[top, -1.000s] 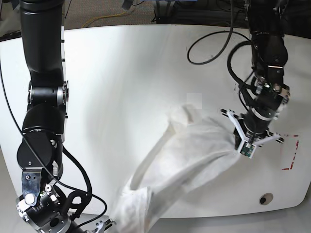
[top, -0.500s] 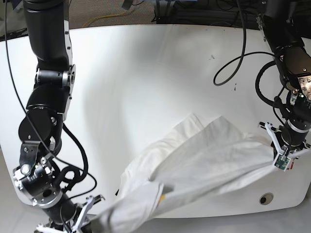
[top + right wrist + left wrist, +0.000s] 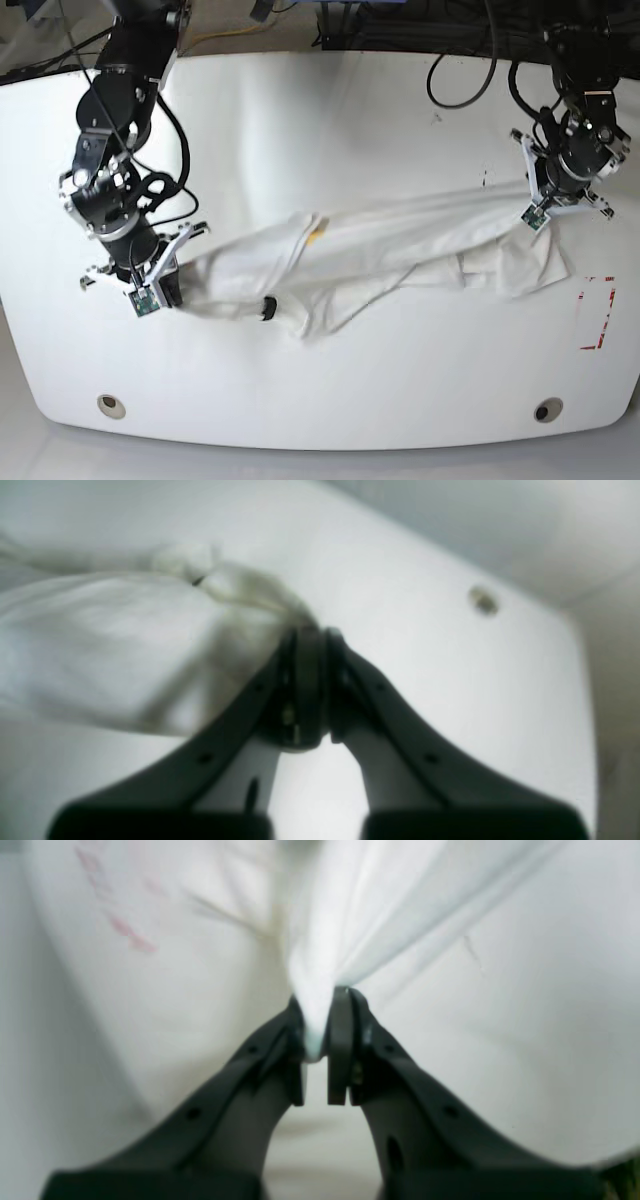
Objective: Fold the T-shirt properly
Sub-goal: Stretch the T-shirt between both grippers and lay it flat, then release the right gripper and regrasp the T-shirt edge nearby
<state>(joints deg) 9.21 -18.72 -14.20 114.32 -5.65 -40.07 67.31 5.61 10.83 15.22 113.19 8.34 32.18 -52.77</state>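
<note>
The white T-shirt (image 3: 380, 250) is pulled into a long bunched band across the middle of the table, sagging onto the surface. At the band's right end in the base view, my left gripper (image 3: 537, 207) is shut on a pinch of cloth. The left wrist view shows the T-shirt (image 3: 360, 905) fanning out from the left gripper (image 3: 320, 1007). My right gripper (image 3: 172, 285) is shut on the band's left end. In the right wrist view, the T-shirt (image 3: 100, 640) runs into the closed tips of the right gripper (image 3: 310, 637).
A red tape outline (image 3: 598, 312) marks the white table (image 3: 320, 130) near its right edge. Two round holes (image 3: 111, 404) (image 3: 545, 410) sit near the front edge. Black cables (image 3: 460, 75) loop at the back right.
Both arms have swung back from the table's front edge and spread apart. The T-shirt, which hung over the front edge, is now drawn out across the middle of the table.
</note>
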